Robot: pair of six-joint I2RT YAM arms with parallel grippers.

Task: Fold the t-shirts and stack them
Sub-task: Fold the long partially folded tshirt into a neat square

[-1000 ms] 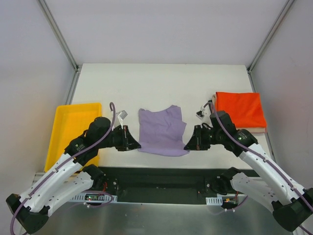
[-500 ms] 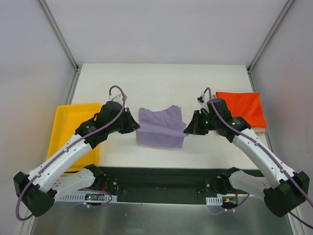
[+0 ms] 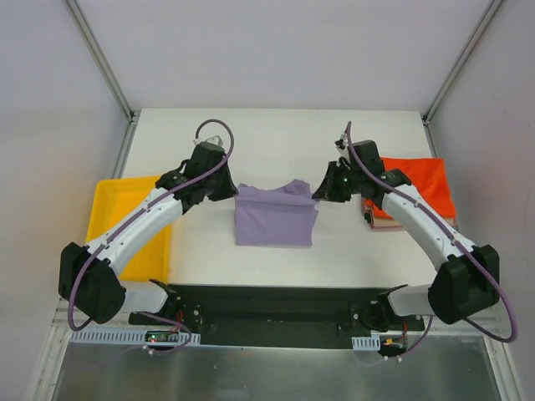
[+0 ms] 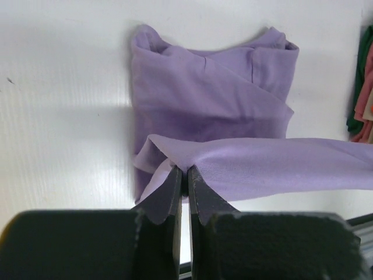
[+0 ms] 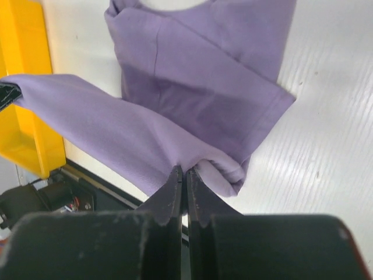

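Observation:
A purple t-shirt (image 3: 276, 215) lies partly folded in the middle of the table. My left gripper (image 3: 231, 191) is shut on its left corner and my right gripper (image 3: 318, 194) is shut on its right corner, both holding the lifted edge stretched over the shirt's far part. In the left wrist view the pinched fold (image 4: 185, 169) rises above the flat shirt (image 4: 210, 93). In the right wrist view the pinched fold (image 5: 184, 169) hangs over the shirt (image 5: 198, 70). An orange folded t-shirt (image 3: 418, 185) tops a stack at the right.
A yellow tray (image 3: 125, 225) sits at the left edge of the table; it also shows in the right wrist view (image 5: 23, 87). The stack's lower edges (image 4: 364, 87) show at the right of the left wrist view. The black front rail (image 3: 276, 305) runs along the near edge.
Both grippers have carried the shirt's near edge away from me, from the front of the table up over the shirt toward its collar. The shirt now looks shorter, folded over itself.

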